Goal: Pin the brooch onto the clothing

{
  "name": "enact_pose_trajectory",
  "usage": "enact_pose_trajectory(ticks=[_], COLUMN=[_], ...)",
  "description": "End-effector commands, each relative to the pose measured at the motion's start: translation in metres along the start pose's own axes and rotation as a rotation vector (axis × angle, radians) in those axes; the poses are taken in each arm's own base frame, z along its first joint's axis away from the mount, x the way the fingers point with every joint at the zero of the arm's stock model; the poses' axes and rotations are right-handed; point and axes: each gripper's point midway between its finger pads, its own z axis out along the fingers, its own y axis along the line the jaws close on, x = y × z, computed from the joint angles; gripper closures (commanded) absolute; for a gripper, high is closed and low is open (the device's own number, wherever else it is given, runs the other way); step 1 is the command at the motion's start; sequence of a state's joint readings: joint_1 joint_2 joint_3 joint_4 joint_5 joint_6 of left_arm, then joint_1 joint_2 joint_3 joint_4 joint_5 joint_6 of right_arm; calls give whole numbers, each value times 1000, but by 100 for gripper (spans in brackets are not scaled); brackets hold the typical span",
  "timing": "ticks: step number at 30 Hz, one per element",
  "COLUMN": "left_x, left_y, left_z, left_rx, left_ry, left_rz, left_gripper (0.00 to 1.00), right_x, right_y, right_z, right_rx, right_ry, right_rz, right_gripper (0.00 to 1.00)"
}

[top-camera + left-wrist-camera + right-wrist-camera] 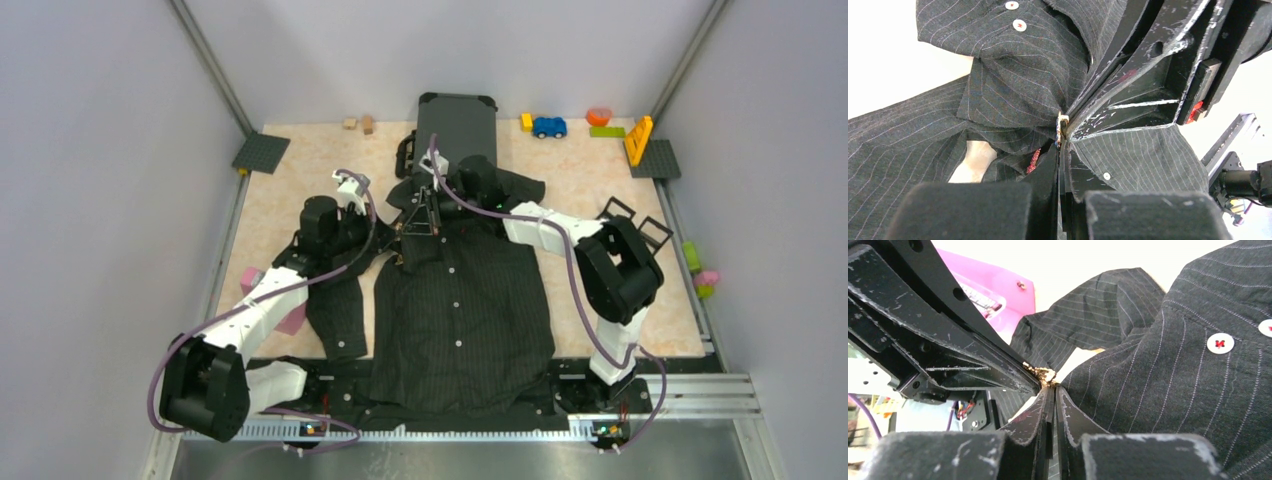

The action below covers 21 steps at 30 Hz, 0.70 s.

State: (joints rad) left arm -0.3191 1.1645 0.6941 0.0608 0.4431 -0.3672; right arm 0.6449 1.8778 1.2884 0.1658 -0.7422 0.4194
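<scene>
black pinstriped shirt (460, 320) flat mid-frame on worktop (290, 200), left hand (1061, 146) and right hand (1052, 390) pinched shut, tips meeting at gold brooch (1042, 373) by collar, suitcase (457, 120) just above, open worktop upper left

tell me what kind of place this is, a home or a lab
Likely a robot lab test cell, not a home: plain grey walls on a metal frame box in the table, the left arm and right arm are bolted to a rail at its near edge, and toys line the far edge.
</scene>
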Motion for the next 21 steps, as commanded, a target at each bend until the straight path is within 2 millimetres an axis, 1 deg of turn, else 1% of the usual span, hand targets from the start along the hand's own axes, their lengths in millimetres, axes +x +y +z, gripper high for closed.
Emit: enact_pose_trajectory(ticks=[1, 4, 7, 11, 16, 18, 19, 20, 21], left_x=[-16, -16, -16, -17, -19, -14, -14, -15, -16], left_y=[-18, -14, -11, -7, -5, -3, -2, -2, 0], left_z=[-2, 1, 2, 2, 0, -3, -4, -7, -9], left_rx=[48, 25, 14, -11, -30, -54, -61, -72, -87], left_ry=[-23, -15, -12, -17, -17, 6, 6, 6, 1], left_rz=[-26, -40, -52, -54, -58, -72, -73, -73, -70], left_gripper=[100, 100, 100, 100, 100, 82, 69, 52, 44], right_x=[-52, -54, -54, -52, -55, -55, -54, -53, -52], right_y=[6, 10, 12, 15, 23, 24, 25, 25, 25], right_z=[-22, -27, -32, -39, -59, -68, -74, -79, -86], right_rx=[53, 61, 72, 89, 136, 170, 191, 213, 238], right_ry=[-178, -189, -194, -203, -251, -267, -272, -278, -286], right_rz=[-147, -162, -169, -172, -187, -193, -195, -200, -202], right_gripper=[91, 84, 80, 77, 74, 73, 72, 71, 71])
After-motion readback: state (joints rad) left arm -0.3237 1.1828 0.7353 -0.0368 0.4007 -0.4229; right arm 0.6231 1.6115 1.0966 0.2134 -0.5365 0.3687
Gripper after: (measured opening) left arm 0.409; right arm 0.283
